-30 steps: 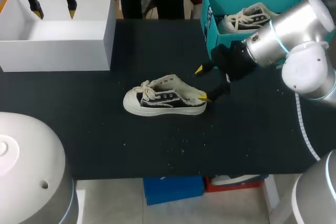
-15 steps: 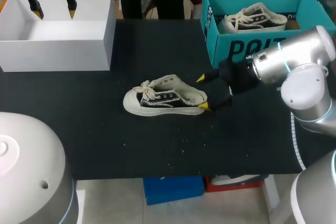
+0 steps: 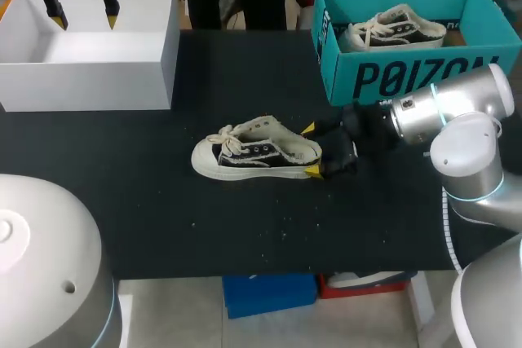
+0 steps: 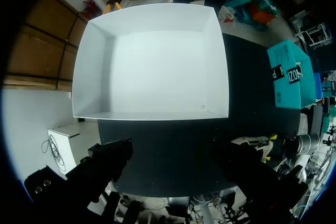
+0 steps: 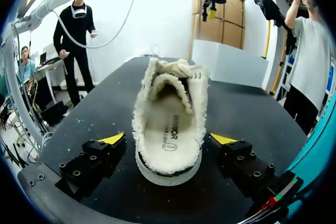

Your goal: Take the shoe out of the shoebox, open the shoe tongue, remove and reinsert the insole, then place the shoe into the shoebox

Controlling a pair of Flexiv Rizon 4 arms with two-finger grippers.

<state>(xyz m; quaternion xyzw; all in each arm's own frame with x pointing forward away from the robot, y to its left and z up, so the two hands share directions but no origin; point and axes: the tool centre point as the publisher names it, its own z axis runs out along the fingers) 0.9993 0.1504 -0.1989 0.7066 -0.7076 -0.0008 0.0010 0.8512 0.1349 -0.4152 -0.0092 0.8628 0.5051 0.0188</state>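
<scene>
- Black table (image 3: 163,201): white box (image 3: 90,83) at 10 o'clock, teal shoebox (image 3: 408,79) at 1 o'clock half-hiding a second shoe (image 3: 395,28).
- Fleece-lined black shoe (image 3: 253,152) sits mid-table.
- My right gripper (image 3: 311,150) gapes astride its heel, untouching; left gripper (image 3: 81,15) wide over white box.

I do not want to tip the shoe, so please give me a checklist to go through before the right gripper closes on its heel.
1. Right gripper open, one finger on each side of the heel: ok.
2. Fingers not touching the shoe, with a gap on both sides: ok.
3. Shoe standing on its sole on the table, toe pointing away from the gripper: ok.
4. Insole lying flat inside the shoe: ok.
5. Tongue already pulled open: cannot tell.
6. Left gripper out of the way, open above the white box: ok.
</scene>
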